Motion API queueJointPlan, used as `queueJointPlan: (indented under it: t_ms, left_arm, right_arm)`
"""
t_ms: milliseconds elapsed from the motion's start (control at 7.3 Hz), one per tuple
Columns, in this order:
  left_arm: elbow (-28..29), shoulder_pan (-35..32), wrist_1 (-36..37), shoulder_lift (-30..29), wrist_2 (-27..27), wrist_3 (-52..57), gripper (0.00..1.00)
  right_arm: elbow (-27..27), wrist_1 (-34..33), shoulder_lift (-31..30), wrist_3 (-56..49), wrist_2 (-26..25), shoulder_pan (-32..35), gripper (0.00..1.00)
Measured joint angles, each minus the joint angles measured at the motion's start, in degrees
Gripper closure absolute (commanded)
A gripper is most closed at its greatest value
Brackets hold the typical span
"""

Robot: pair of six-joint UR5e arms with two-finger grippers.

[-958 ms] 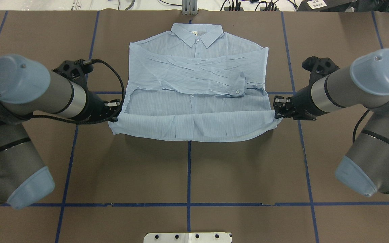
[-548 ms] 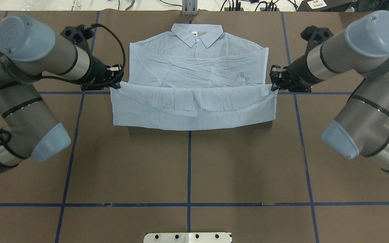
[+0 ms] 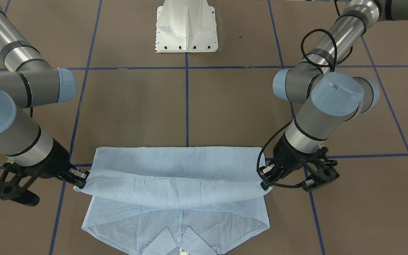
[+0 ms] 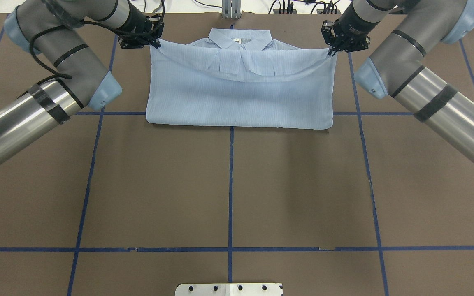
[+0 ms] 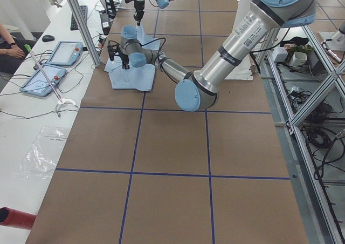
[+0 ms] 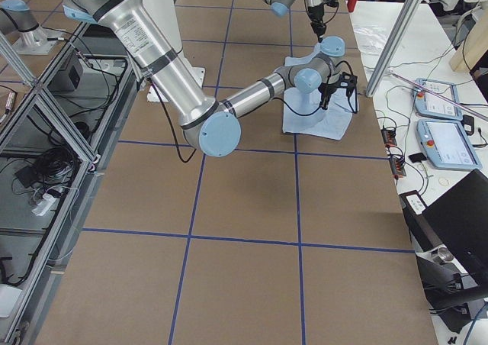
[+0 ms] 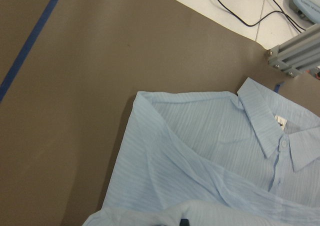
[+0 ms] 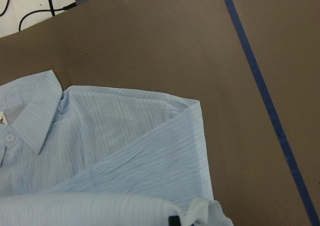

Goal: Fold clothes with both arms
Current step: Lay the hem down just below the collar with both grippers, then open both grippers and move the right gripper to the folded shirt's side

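The left tool (image 4: pixel 155 41) is pinched closed on one corner of the shirt's (image 4: pixel 241 94) doubled-over top layer. The right tool (image 4: pixel 331 48) grips the opposite corner the same way. The free edge stretches between them, sags in the middle, and hangs a little above the layer beneath. It sits close to the collar (image 4: pixel 240 40), which shows just past it. Seen from the front, the shoulders and collar lie flat on the table (image 4: pixel 228 185) on the far side from the robot. The folded crease rests on the table on the robot's side. Both arms reach far out across the table to hold the cloth.

The table is covered in brown sheeting marked into squares by blue tape lines (image 4: pixel 230 213). The white base (image 3: pixel 186 28) stands at the robot's edge. Beyond the far edge runs a white bench with two control tablets (image 6: pixel 438 101) and loose cables, and a person's arm (image 5: pixel 6 39) shows at its end. Metal frames (image 5: pixel 312 93) hung with wiring stand behind the robot.
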Motion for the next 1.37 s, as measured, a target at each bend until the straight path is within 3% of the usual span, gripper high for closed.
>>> queueJointPlan:
  t_ms: [137, 411, 548, 685, 1369]
  left_arm:
    - [4.42, -0.16, -3.3, -1.23, 0.37, 0.06, 1.0]
    - [8.01, -0.2, -6.07, -1.96, 1.94, 0.0, 1.0]
    - [8.49, -0.12, -6.33, -2.16, 2.35, -0.17, 0.55]
    - [8.65, -0.01, -6.38, -2.26, 2.56, -0.75, 0.01]
    - [5.86, 0.21, -6.53, -0.55, 3.95, -1.91, 0.0]
  right_arm:
    - [-3.3, 0.02, 2.06, -0.65, -0.09, 0.08, 1.0]
    - [-7.54, 0.37, 4.86, -1.26, -0.77, 0.07, 1.0]
    - [-8.6, 1.76, 5.08, -1.37, -1.38, 0.2, 0.03]
    - [-9.09, 3.53, 4.76, -1.42, -2.08, 0.35, 0.0]
    - [-9.44, 8.12, 3.88, -1.44, -4.55, -0.47, 0.0]
